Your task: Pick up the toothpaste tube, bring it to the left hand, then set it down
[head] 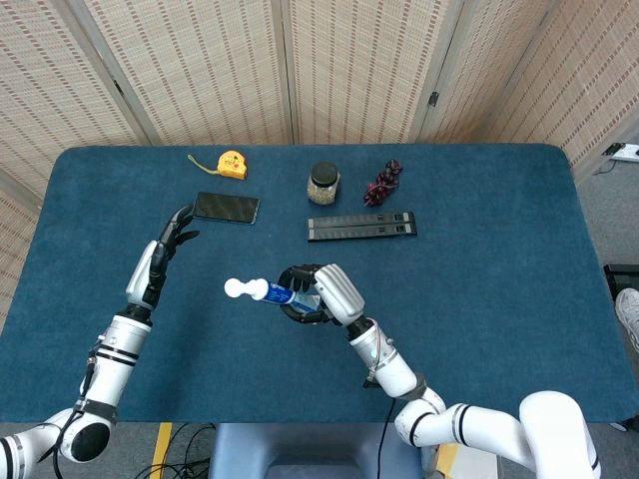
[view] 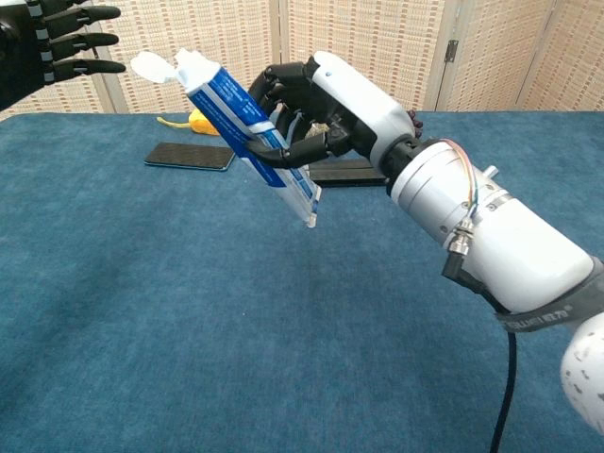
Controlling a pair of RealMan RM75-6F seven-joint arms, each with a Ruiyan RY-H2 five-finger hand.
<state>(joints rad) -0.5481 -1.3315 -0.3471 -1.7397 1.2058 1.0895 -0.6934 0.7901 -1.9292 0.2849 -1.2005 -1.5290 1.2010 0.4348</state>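
Holding toothpaste tube (view: 247,127) above table (head: 499,299), right hand (head: 318,293) grips it around middle, white cap end pointing to upper left of chest view. Left hand (head: 165,249) empty, fingers spread, near cap but apart. Tube looks light, soft, likely smooth and a bit slippery; squeezing hard may dent it. Better hold at middle or near stiffer cap shoulder, not flat crimped tail.

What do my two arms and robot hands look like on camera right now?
Both arms are glossy white with grey bands at the joints. The right robot hand has a white back shell and black fingers; its forearm carries thin coloured wires, a small metal connector and a black cable hanging below. The left robot hand is black with pale bands across its fingers.
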